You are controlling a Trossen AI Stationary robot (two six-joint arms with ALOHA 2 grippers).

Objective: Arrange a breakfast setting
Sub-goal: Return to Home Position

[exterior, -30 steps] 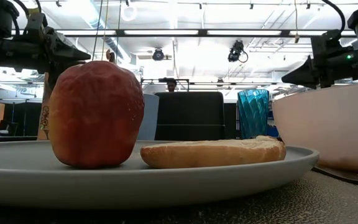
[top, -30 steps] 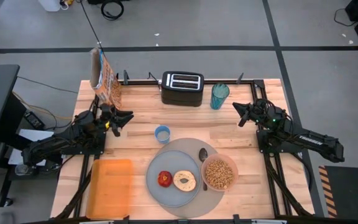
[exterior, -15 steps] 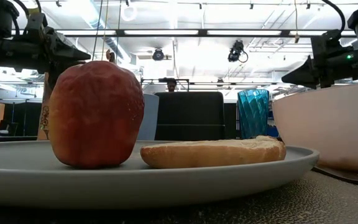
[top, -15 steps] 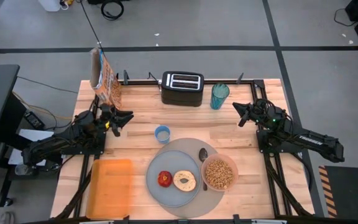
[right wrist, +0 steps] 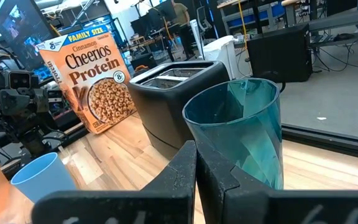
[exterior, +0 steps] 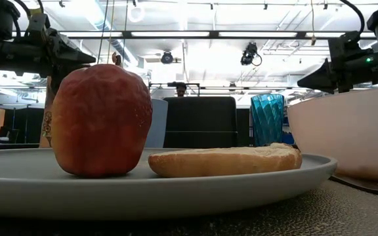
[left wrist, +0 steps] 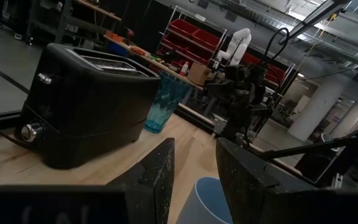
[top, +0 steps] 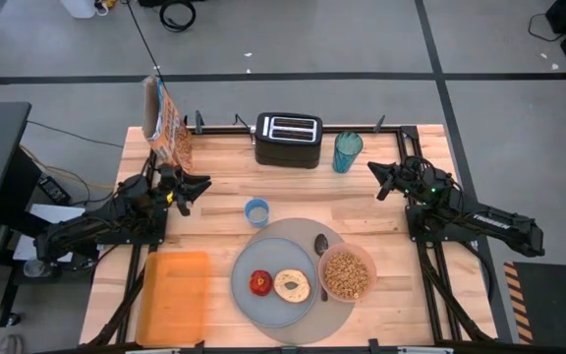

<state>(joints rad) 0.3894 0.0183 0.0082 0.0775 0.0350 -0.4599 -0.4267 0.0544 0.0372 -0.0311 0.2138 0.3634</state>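
While both arms hang back at the two sides of the counter (top: 362,211), the breakfast spread sits near the front edge. The left gripper (top: 202,182) hovers near the cereal box (top: 165,123), fingers (left wrist: 160,174) slightly parted, holding nothing. The right gripper (top: 373,169) hovers close to the teal tumbler (top: 347,151), fingers (right wrist: 182,174) pressed together, empty as well. On the grey mat (top: 298,231) lies the grey plate (top: 268,258), with the red apple (top: 259,283) and the bagel half (top: 292,286) side by side on it. The pink bowl (top: 372,280), full of cereal, sits on the mat's right part, with the spoon (top: 320,246) beside it. The toaster (top: 288,140) stands at the back, the orange tray (top: 176,298) front left, and a small blue cup (top: 256,211) just behind the mat.
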